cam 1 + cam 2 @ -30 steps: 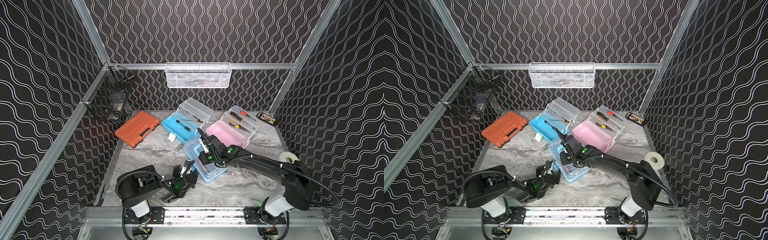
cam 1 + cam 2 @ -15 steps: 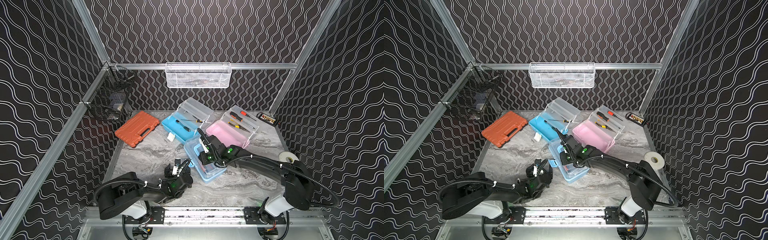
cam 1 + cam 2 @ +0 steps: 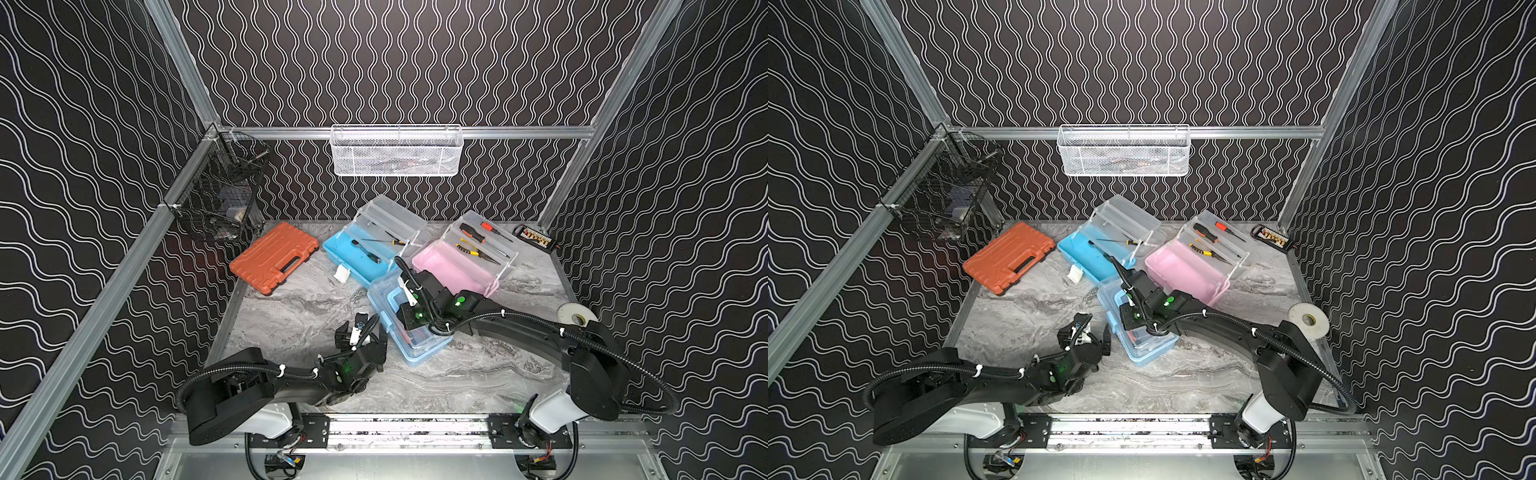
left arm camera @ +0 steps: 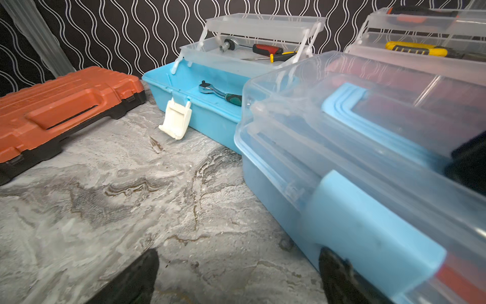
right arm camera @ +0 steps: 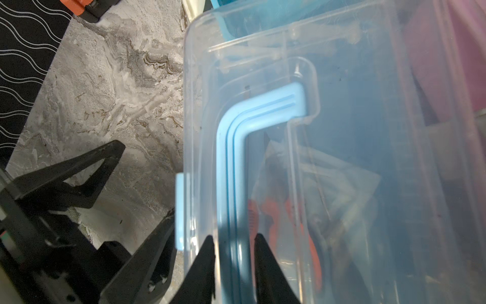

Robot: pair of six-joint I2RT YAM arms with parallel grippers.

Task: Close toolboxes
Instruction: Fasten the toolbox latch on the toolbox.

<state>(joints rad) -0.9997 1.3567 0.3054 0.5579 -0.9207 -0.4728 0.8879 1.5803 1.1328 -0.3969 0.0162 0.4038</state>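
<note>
Right wrist view: right fingers [image 5: 265, 271] clamped on blue loop handle [image 5: 231, 147] of near blue toolbox [image 3: 384, 299], lid down, mid-worktop [image 3: 299, 307]. Beside its front, left fingers [image 4: 131, 279] wide apart, holding nothing. Behind it, far blue toolbox [image 3: 353, 257] and pink toolbox [image 3: 449, 268] both open.

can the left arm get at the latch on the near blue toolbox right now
Probably yes: the open left claw sits beside the near blue toolbox, facing its latch, nothing between. The right claw pinches the handle on top, clear of that side.
</note>
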